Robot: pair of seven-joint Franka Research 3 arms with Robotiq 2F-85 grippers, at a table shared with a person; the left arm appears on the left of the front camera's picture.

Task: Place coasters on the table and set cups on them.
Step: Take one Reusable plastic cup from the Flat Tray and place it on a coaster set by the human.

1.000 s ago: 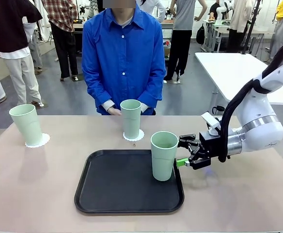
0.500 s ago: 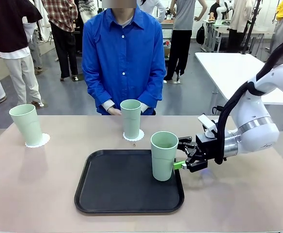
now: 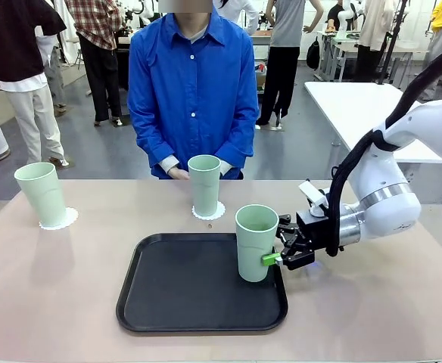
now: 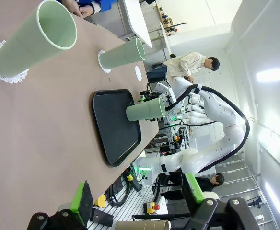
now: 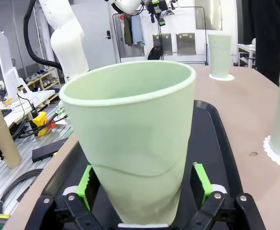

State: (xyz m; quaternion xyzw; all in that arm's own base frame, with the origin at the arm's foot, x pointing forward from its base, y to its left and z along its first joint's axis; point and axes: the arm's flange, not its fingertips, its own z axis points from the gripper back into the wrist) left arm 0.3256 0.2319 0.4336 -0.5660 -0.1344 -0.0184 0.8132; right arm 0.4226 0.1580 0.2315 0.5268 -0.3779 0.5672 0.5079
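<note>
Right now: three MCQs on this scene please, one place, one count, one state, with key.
1. Where does the cup nearest the right gripper stand?
A. on the black tray
B. on a coaster
C. on the white table

2. How many cups already stand on coasters?
A. none
B. two
C. three

3. How are the right gripper's jaws?
A. shut beside the cup
B. open around the cup
C. holding a coaster

Key: 1 A, the cup stands in the black tray. 2 B, the left cup and middle cup each stand on a doily. 3 B, the right wrist view has a green pad either side of it.
</note>
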